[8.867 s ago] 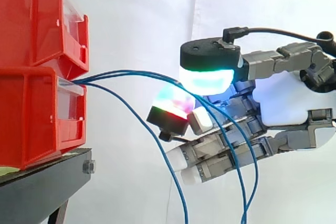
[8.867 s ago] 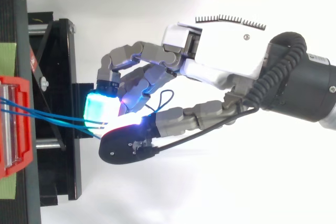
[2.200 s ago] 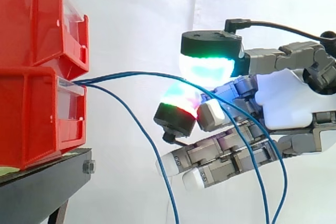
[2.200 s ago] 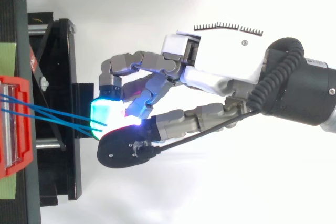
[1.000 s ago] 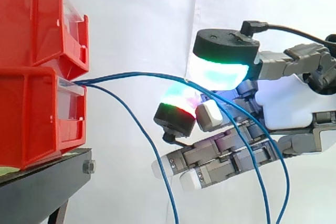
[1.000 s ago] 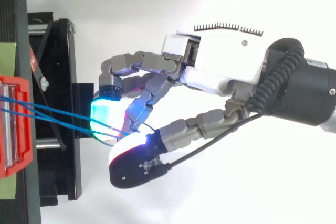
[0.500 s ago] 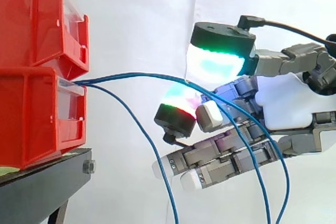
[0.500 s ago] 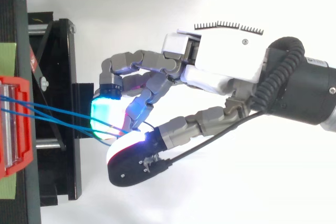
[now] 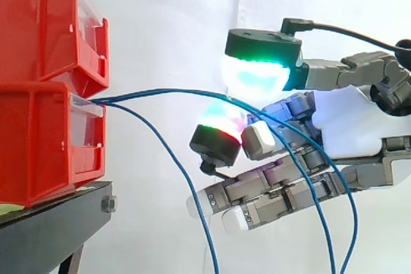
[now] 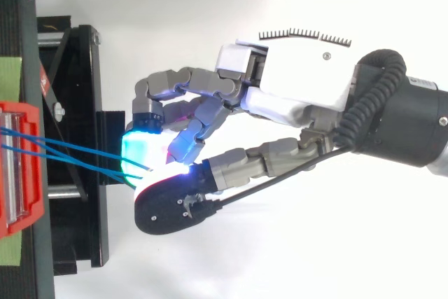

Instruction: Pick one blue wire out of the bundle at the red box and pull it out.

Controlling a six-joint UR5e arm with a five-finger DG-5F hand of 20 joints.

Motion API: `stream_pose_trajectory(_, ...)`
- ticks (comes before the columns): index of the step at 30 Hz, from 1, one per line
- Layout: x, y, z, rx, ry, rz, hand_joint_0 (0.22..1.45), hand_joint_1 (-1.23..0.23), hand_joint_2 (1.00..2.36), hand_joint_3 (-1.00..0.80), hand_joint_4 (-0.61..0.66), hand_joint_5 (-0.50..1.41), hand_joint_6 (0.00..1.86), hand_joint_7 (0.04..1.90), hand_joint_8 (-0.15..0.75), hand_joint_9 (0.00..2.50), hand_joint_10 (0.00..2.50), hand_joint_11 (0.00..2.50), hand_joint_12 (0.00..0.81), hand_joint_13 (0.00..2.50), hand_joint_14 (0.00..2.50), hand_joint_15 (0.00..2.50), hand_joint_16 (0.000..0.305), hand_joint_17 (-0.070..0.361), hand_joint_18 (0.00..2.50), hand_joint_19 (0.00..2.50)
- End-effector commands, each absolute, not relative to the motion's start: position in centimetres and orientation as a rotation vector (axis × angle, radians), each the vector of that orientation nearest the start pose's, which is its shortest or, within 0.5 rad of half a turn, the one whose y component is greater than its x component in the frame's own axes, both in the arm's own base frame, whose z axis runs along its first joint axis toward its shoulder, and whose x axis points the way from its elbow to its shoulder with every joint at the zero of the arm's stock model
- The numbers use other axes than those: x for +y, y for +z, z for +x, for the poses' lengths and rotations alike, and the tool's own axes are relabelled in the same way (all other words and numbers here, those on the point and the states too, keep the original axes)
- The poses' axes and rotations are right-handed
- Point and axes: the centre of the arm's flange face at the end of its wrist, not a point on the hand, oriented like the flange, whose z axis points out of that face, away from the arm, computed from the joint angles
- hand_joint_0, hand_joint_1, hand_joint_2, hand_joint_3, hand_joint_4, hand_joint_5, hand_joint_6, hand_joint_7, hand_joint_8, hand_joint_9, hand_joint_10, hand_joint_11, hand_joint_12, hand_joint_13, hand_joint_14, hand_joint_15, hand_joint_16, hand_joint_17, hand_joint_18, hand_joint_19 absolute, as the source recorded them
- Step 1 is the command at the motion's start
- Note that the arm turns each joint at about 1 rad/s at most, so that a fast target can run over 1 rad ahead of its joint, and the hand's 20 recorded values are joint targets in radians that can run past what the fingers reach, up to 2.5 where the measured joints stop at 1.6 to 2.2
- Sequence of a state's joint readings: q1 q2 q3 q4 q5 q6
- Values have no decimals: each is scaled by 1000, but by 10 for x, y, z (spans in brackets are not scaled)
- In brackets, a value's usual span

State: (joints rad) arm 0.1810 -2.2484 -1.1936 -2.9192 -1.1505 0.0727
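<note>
Okay, fingers first: my thumb pad (image 9: 255, 76), glowing green and cyan, sits on top. One finger pad (image 9: 218, 126), red and green, sits right under it. Two blue wires (image 9: 167, 91) run through the narrow slot between those pads, so I read it as a pinch on them. My other fingers are curled underneath, tips pointing toward the bins. Past the pads the two wires drape over my curled fingers and hang down in front of my hand (image 9: 359, 126), off the bottom of the side view. From above, the thumb and a cyan pad sit close together, and the wires end between them.

Going left, the wires arc slightly up and then into the front of the lower red box (image 9: 45, 145), well apart from my fingertips. A third wire (image 9: 157, 142) leaves the same spot. It drops away steeply, crossing in front of one of my lower fingertips, not in the pinch.

Upper red bin (image 9: 38, 24) is stacked on the lower one. Both sit on a black stand (image 9: 51, 229), with a white curtain (image 9: 167, 17) behind.
</note>
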Motion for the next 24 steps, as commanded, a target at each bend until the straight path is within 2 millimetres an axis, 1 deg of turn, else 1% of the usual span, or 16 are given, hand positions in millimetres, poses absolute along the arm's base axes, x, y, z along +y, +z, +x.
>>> stream_pose_trajectory(1,-41,271,744,1051,1032,1399,564,-705,1019,-241,224,-50,666,1390,250,1089,27,731,376,459,8,196,58,131,367,391)
stream_pose_trajectory(4,-41,271,744,1052,1031,1398,555,-703,1021,-207,210,-48,682,1368,247,1105,27,718,375,463,8,190,58,132,378,395)
stream_pose_trajectory(9,-41,270,743,1053,1029,1398,560,-679,1020,-201,193,-37,656,1422,235,1130,28,716,371,469,8,191,58,130,379,408)
stream_pose_trajectory(10,-41,272,743,1050,1032,1397,560,-672,1019,-202,193,-37,658,1404,234,1132,25,716,371,469,9,194,58,130,379,408)
stream_pose_trajectory(13,-41,271,744,1052,1031,1398,558,-633,1018,-209,193,-33,621,1434,235,1121,25,705,371,464,8,193,58,130,368,416)
stream_pose_trajectory(14,-41,270,743,1052,1031,1399,553,-619,1017,-217,198,-28,592,1478,245,1114,24,692,382,469,8,195,61,136,373,416)
stream_pose_trajectory(17,-40,271,744,1053,1032,1397,545,-608,1016,-220,195,-27,577,1498,247,1105,24,674,386,463,8,194,62,139,373,420)
stream_pose_trajectory(24,-41,271,743,1053,1029,1398,534,-611,1014,-225,200,-34,586,1475,268,1087,23,666,400,459,8,196,65,145,371,414)
